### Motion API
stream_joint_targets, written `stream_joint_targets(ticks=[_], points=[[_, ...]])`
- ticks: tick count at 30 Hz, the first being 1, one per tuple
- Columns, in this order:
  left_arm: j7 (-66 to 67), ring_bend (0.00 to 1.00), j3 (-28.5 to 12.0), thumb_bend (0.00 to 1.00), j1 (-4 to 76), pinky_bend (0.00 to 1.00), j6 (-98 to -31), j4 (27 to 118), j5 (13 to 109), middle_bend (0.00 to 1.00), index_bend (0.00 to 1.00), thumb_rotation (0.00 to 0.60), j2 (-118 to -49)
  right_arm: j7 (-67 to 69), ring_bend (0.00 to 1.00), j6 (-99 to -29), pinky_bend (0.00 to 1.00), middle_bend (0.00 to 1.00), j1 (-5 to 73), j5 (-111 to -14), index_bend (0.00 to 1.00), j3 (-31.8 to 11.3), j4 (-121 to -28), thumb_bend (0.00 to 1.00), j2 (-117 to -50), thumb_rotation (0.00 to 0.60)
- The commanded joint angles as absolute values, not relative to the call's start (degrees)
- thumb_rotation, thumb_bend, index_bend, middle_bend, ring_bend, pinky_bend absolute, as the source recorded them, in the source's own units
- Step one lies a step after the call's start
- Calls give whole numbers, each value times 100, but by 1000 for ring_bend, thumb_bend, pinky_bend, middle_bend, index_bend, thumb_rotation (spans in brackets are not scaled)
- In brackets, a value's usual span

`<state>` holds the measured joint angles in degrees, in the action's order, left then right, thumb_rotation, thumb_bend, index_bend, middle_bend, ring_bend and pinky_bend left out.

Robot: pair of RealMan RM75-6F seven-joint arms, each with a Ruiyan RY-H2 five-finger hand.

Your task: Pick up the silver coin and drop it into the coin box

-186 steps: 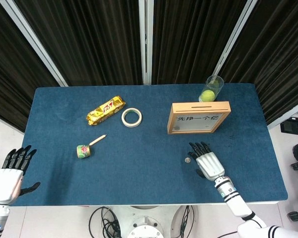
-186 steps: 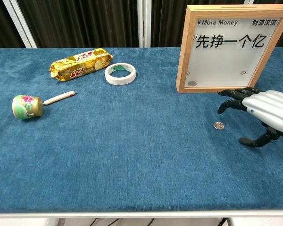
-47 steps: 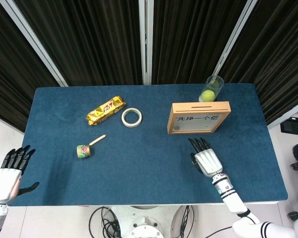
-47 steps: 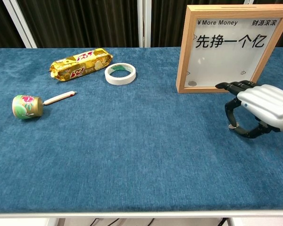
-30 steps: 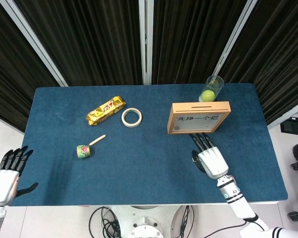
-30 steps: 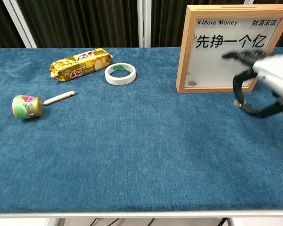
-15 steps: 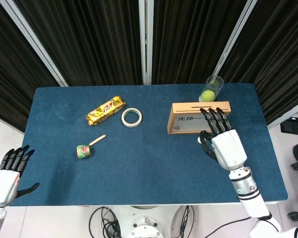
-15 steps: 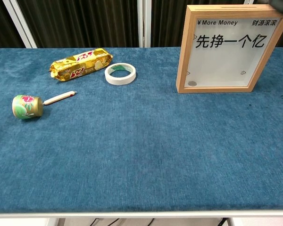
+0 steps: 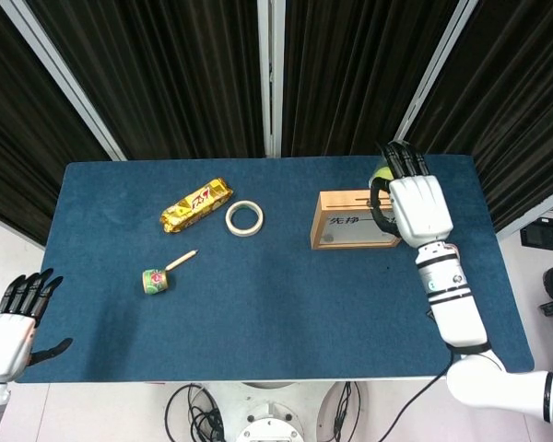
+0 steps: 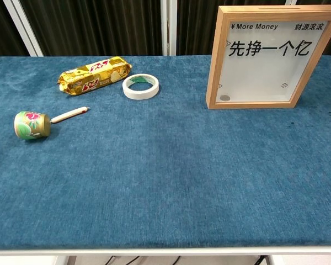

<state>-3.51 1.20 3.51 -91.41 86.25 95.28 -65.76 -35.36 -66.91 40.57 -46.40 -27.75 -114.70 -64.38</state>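
The wooden-framed coin box [image 9: 350,221] stands upright at the back right of the blue table [image 9: 258,313]; in the chest view the coin box [image 10: 267,55] shows a clear front with one coin lying inside. My right hand [image 9: 415,204] hovers over the box's right end, palm down, with thumb and a finger curled together above the top edge. The silver coin is hidden under that hand, and neither view shows it on the table. My left hand [image 9: 18,318] hangs open off the table's front left corner. Neither hand appears in the chest view.
A gold snack packet [image 9: 195,204] and a roll of tape [image 9: 244,218] lie at the back middle. A small green cup [image 9: 155,280] with a stick [image 9: 180,261] beside it lies front left. A glass holding a tennis ball [image 9: 379,171] stands behind the box, mostly covered by my right hand.
My right hand pinched the coin off the cloth, rose out of the chest view and moved back over the box's top. The left hand has stayed put.
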Motion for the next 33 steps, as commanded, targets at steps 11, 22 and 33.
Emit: stream_joint_targets(ticks=[11, 22, 33], points=[[-487, 0, 95, 99, 368, 0, -9101, 8536, 9465, 0, 78, 600, -6530, -4844, 0, -6168, 0, 68, 6179, 140, 723, -3297, -10968, 335, -5863, 600], [-532, 0, 64, 98, 419, 0, -9025, 8523, 9417, 0, 78, 600, -6511, -5747, 0, -5820, 0, 62, 7223, 2309, 727, -3139, -10158, 342, -5721, 600], [-646, 0, 34, 98, 452, 0, -8991, 8505, 9369, 0, 78, 600, -6457, -7139, 0, -6110, 0, 64, 7850, 4305, 729, -3086, -9195, 346, -5917, 600]])
